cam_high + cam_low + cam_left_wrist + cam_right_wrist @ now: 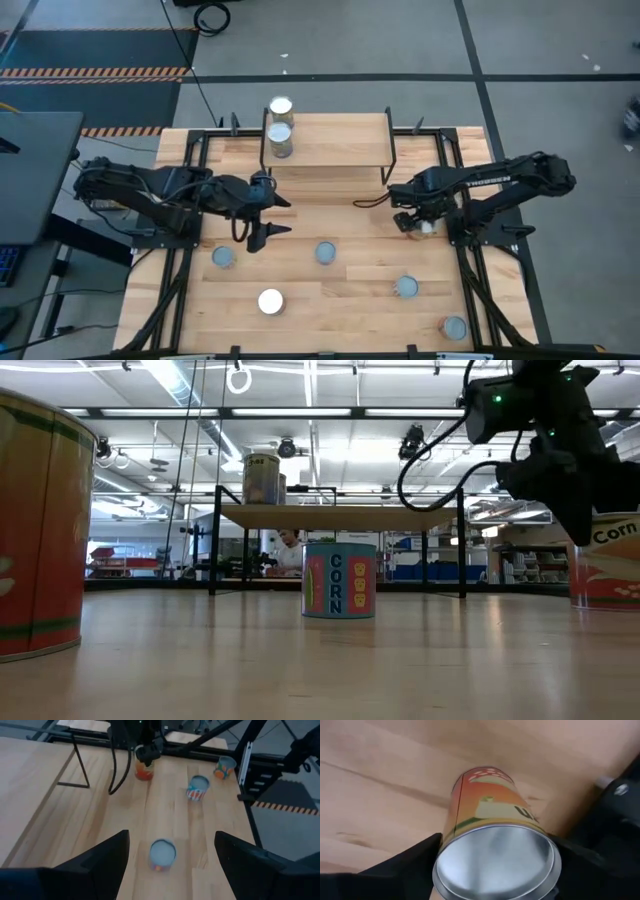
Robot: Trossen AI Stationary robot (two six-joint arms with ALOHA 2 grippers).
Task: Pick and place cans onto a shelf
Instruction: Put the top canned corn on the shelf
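The shelf (330,140) stands at the table's far middle, with two cans (281,135) on its left end; they also show in the low view (262,478). My right gripper (413,221) is closing on an orange-labelled can (490,805) at the table's right, in front of the shelf. My left gripper (270,220) is open and empty over the table's left middle. A bluish-topped can (163,854) stands on the table ahead of its fingers. Several more cans stand on the near half of the table (406,287). My right gripper is about to hold the orange-labelled can by its side wall just under the silver top rim (451,837). One finger (405,865) is on each side of the can. The fingers come from above, slanting down. The can is upright; whether it is clear of the table I cannot tell.
Loose cans stand at the near left (223,257), near middle (271,301) and near right corner (454,327). A "CORN" can (338,580) stands in front of the shelf's black legs (214,540). A big can (40,520) is close to the low camera.
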